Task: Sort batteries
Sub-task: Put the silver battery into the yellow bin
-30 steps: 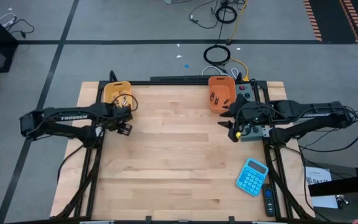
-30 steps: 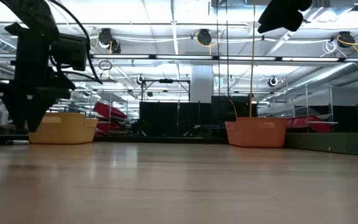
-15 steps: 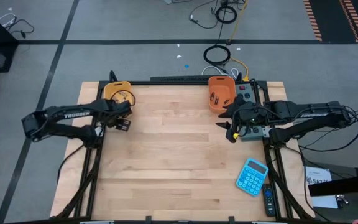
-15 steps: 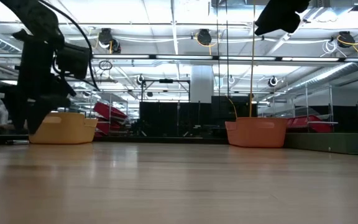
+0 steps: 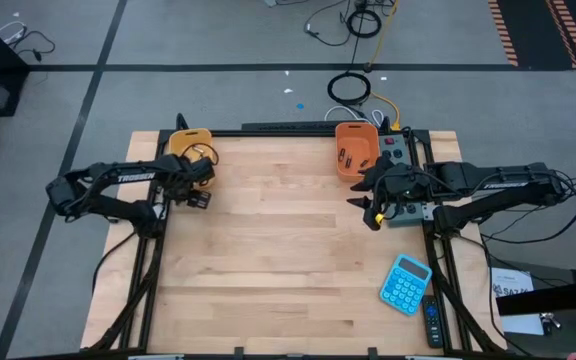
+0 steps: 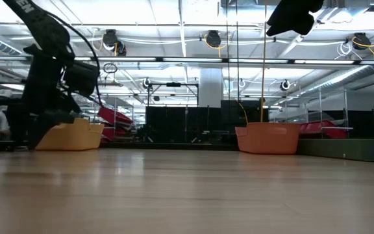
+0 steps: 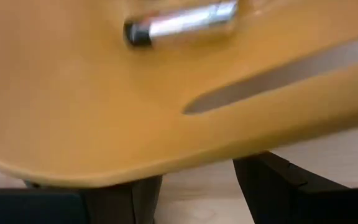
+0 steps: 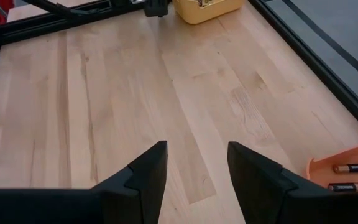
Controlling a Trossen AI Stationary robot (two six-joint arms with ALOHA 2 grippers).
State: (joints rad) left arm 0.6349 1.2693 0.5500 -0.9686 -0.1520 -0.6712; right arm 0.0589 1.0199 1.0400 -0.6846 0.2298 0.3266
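Close ahead of my left gripper (image 7: pixel 194 180) stands the yellow bin (image 7: pixel 104 112), with one silvery battery (image 7: pixel 179 23) lying on its floor. The gripper is open with nothing between its fingers. From above, it (image 5: pixel 199 192) hovers at the near side of the yellow bin (image 5: pixel 188 148). My right gripper (image 8: pixel 194 155) is open and empty above the table. It (image 5: pixel 372 207) waits just near of the orange bin (image 5: pixel 356 150). Three dark batteries (image 8: pixel 352 168) lie in the orange bin.
A blue calculator (image 5: pixel 405 283) lies near the table's right near corner. A grey box (image 5: pixel 405 213) sits at the right edge under the right arm. Black frame rails run along the table's far edge (image 5: pixel 278 128). Bare wood (image 5: pixel 278 250) fills the middle.
My left gripper has moved toward the table's far edge, closing in on the yellow bin, and has sunk a little lower. The right arm has stayed about where it was.
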